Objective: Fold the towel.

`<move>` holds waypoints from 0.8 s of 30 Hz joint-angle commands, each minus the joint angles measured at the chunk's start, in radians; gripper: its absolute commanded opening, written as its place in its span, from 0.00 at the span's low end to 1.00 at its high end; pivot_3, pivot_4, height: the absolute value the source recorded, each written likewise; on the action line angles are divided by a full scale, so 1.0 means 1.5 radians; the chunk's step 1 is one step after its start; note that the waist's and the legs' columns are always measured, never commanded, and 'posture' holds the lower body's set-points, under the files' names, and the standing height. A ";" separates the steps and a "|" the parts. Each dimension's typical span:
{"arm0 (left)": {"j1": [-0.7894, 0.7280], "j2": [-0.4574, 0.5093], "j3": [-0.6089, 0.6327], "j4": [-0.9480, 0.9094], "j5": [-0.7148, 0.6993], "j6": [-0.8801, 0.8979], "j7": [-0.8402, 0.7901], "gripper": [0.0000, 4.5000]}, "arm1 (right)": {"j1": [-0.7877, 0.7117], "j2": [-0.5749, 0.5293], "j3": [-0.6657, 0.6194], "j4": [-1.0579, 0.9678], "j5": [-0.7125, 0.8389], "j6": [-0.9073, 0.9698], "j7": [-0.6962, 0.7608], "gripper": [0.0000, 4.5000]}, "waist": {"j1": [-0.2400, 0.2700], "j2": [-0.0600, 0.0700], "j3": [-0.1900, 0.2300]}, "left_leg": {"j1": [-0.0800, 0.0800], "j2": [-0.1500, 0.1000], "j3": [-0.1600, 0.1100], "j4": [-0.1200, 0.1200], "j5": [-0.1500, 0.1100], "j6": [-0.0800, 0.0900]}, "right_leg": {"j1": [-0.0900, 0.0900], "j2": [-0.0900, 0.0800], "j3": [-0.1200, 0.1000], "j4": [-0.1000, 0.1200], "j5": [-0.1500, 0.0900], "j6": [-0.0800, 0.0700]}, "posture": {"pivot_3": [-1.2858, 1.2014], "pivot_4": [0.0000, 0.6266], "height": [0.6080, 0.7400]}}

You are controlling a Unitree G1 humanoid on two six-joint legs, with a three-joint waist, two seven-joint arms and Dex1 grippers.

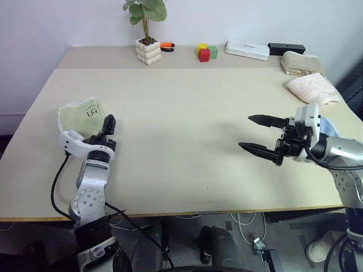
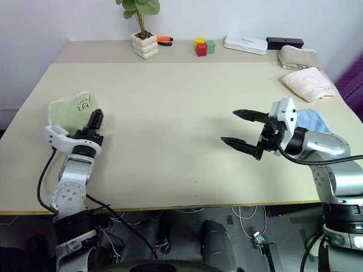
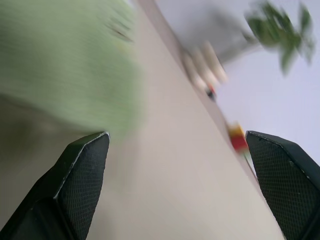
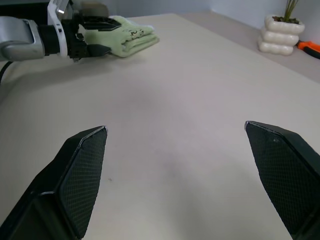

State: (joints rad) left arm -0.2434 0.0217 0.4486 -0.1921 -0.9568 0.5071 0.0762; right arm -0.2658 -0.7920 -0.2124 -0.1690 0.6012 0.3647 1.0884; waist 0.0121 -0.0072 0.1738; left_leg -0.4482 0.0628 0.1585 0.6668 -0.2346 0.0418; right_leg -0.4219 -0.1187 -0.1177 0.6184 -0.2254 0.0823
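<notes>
Towel (image 1: 81, 117) lies folded — fold judged done; left gripper (image 1: 106, 129) spread wide beside it, right gripper (image 1: 260, 135) wide, empty — withdrawal is called for next.

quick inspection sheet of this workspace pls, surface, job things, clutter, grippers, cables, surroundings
surface: beige table, middle bare.
job's things: green towel lies folded near the table's left edge.
clutter: potted plant, orange-handled tool, coloured blocks, white box, black box along the far edge; beige towel and pink towel at far right; light blue cloth behind the right arm.
grippers: left gripper open, beside the towel, holding nothing; right gripper open, empty, over the table.
cables: black cable looping off the left arm; more under the table.
surroundings: white wall behind.
</notes>
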 commanded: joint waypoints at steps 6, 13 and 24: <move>-0.013 0.117 -0.117 0.003 0.063 0.025 -0.191 0.99 | -0.024 0.005 -0.019 0.008 0.002 -0.011 -0.012 1.00 | 0.000 0.000 0.000 | 0.000 0.000 0.000 0.000 0.000 0.000 | 0.000 0.000 0.000 0.000 0.000 0.000 | 0.52 0.24 1.00; -0.120 0.313 -0.197 0.154 0.215 -0.104 -0.509 0.99 | -0.021 0.012 -0.045 0.022 0.055 0.073 -0.048 1.00 | 0.000 0.001 0.000 | -0.002 0.000 0.000 -0.001 -0.001 -0.003 | -0.003 0.000 0.000 -0.001 0.000 -0.001 | 0.52 0.24 1.00; -0.186 0.370 -0.212 0.212 0.255 -0.129 -0.673 0.99 | -0.089 0.075 0.005 0.103 -0.022 -0.009 -0.070 1.00 | -0.002 0.002 0.000 | -0.003 0.000 0.001 -0.001 0.000 -0.001 | -0.004 0.000 0.000 -0.001 0.001 0.000 | 0.52 0.24 1.00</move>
State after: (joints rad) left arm -0.5171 0.5551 0.1223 0.1605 -0.5704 0.3142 -0.9063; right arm -0.3702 -0.6802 -0.1995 -0.0082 0.5713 0.3751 0.9795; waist 0.0093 -0.0044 0.1735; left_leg -0.4530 0.0635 0.1604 0.6653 -0.2338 0.0403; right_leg -0.4277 -0.1184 -0.1176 0.6175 -0.2242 0.0820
